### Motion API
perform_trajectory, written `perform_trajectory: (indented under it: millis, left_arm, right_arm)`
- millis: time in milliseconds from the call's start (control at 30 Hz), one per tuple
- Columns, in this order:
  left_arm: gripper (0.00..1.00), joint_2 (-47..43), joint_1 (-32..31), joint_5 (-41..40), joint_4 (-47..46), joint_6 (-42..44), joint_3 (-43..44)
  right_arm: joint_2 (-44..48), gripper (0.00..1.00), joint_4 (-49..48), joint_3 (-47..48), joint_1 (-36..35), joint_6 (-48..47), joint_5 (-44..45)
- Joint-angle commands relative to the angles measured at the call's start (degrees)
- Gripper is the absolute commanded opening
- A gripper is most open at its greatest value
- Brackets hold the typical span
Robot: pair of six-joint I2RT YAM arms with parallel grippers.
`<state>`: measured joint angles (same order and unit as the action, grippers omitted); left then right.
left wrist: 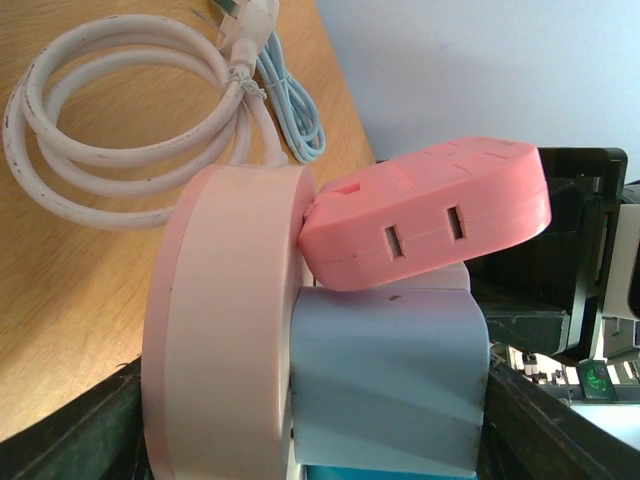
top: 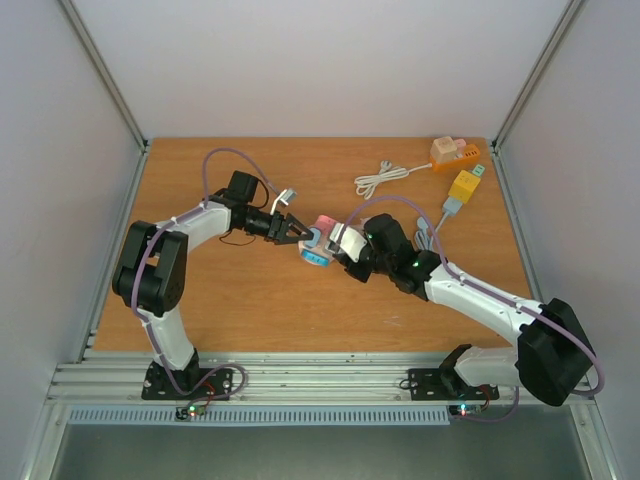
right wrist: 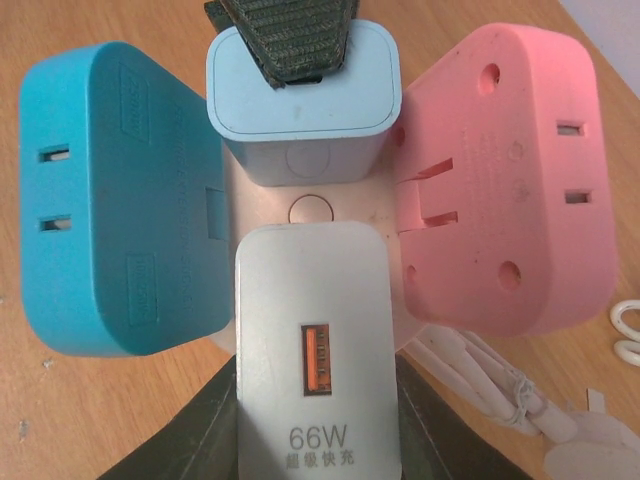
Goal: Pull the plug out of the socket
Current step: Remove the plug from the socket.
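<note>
gripping is done on both sides, so the step in hand reads as the pull itself. the right gripper (right wrist: 315, 432) is clamped on the white 66w charger (right wrist: 315, 340), its dark fingers pressed on the two long flanks. the left gripper (left wrist: 310, 440) is closed across the round pink socket hub (left wrist: 220, 320), one finger behind the disc and the other on the outer face of the light blue plug (left wrist: 385, 380). its green pad (right wrist: 285, 35) shows over that plug in the right wrist view. the charger sits seated on the hub's face, on the side opposite the light blue plug, with the teal adapter (right wrist: 120, 200) and the pink adapter (right wrist: 500, 180) flanking it on the same face. its usb port end points straight away from the hub, toward the right wrist. its long axis therefore seems to stand square to the disc, and from above it runs from the hub (top: 318, 243) out along the right arm. the next move probably calls for the right gripper (top: 338, 250) to draw straight back along that axis, without twisting, while the left gripper (top: 298, 236) holds the hub firm against the tug. a skewed pull could jam the prongs or drag the hub out of the left fingers.
</note>
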<state>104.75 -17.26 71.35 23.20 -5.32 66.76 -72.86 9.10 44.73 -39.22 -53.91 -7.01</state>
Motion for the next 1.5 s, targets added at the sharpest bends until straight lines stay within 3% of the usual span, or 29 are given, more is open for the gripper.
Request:
perform_trajectory:
  millis: [0,267,500,967,1167,1333,1467]
  left_arm:
    - [0.0,-0.1,-0.2,5.9,1.2,1.5,1.4]
    - [0.0,-2.0,-0.2,-0.6,1.4,2.3,0.9]
    - [0.0,-2.3,-0.2,3.6,2.4,4.1,1.1]
    - [0.0,-0.9,-0.2,2.9,2.8,2.3,1.9]
    - [0.0,-1.6,-0.2,2.7,5.1,5.8,2.1]
    - [0.0,-2.4,-0.2,2.5,5.7,9.0,1.6]
    - [0.0,-2.7,-0.2,3.2,6.0,10.0,1.7]
  right_arm:
    - [2.6,0.01,-8.6,0.5,-0.1,1.0,2.3]
    - [1.2,0.01,-7.0,2.8,-0.1,3.5,5.8]
    - [2.3,0.01,-6.0,2.1,0.0,3.3,1.9]
    - [1.3,0.01,-15.6,-2.2,-1.4,-3.6,9.6]
    - [1.8,0.01,-12.2,-0.5,-1.2,-0.3,7.7]
    - [2.5,0.01,-7.1,1.3,-0.3,2.4,1.0]
    - [2.5,0.01,-7.2,1.2,-0.1,1.9,1.8]
